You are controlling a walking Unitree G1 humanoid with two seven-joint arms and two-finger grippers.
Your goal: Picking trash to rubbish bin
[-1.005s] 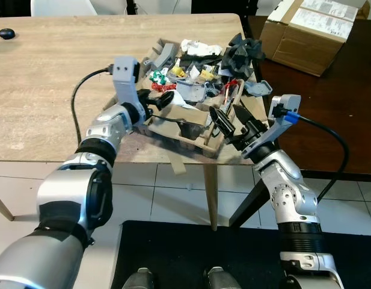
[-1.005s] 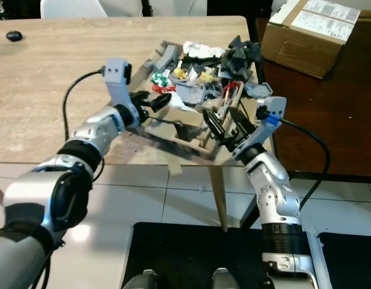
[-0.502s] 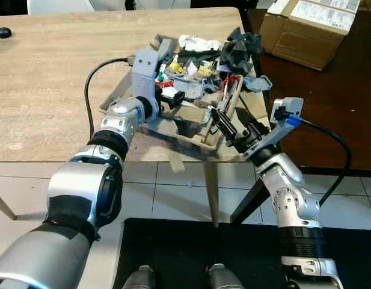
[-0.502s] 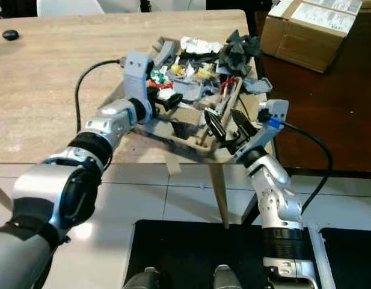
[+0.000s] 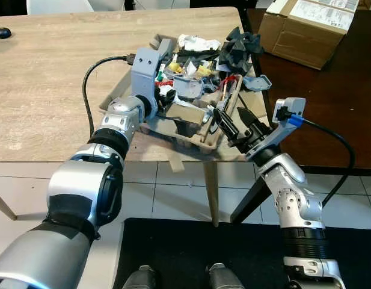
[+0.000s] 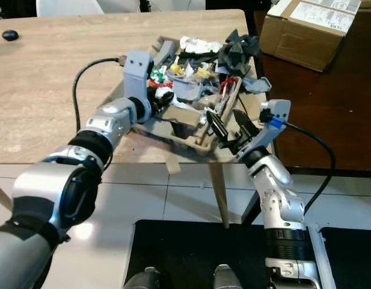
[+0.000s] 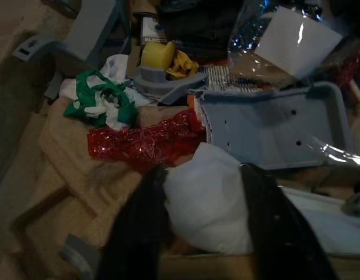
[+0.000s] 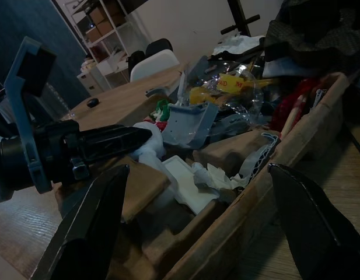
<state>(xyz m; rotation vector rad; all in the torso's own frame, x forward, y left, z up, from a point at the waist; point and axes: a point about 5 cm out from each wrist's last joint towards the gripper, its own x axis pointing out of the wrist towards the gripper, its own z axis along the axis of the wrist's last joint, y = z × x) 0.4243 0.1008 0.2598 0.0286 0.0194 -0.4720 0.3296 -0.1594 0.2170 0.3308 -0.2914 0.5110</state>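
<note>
Left pincer [image 7: 197, 233] reaches into the cardboard tray [image 5: 191, 135] of trash at the counter [image 5: 47, 90] corner, its fingers [image 7: 139, 227] straddling a white crumpled wad [image 7: 209, 201]; whether they are already clamped on it cannot be told. Right pincer [image 5: 236, 126] hovers spread apart and empty at the tray's near edge. Likely hazards: the wad lies touching a red wrapper [image 7: 142, 143] and a grey plastic tray [image 7: 273, 131], so lifting may drag neighbours over the rim; a loose hold on soft paper may slip; the tray sits at the counter's edge and could be tipped off.
</note>
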